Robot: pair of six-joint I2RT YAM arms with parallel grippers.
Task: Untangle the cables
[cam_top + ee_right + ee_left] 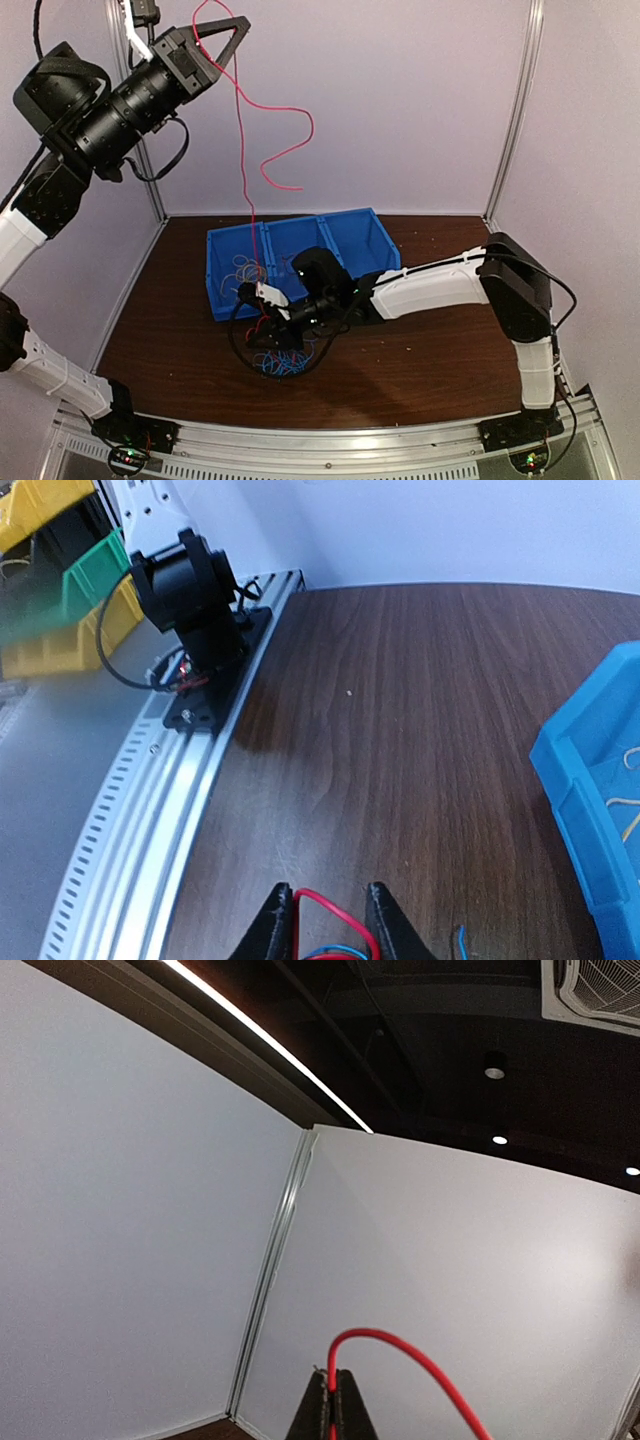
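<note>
A red cable runs from high in the air straight down to a tangle of red and blue cables on the brown table in front of the blue bin. My left gripper is raised at the top left, shut on the red cable's upper part; in the left wrist view the red cable arcs out of the closed tips of that gripper. My right gripper is low at the tangle. Its jaws stand apart, with a red loop and a blue wire between them.
A blue three-compartment bin sits behind the tangle with thin yellow wires inside; its corner shows at right. The left arm's base and the slotted aluminium rail line the table edge. White walls enclose the table.
</note>
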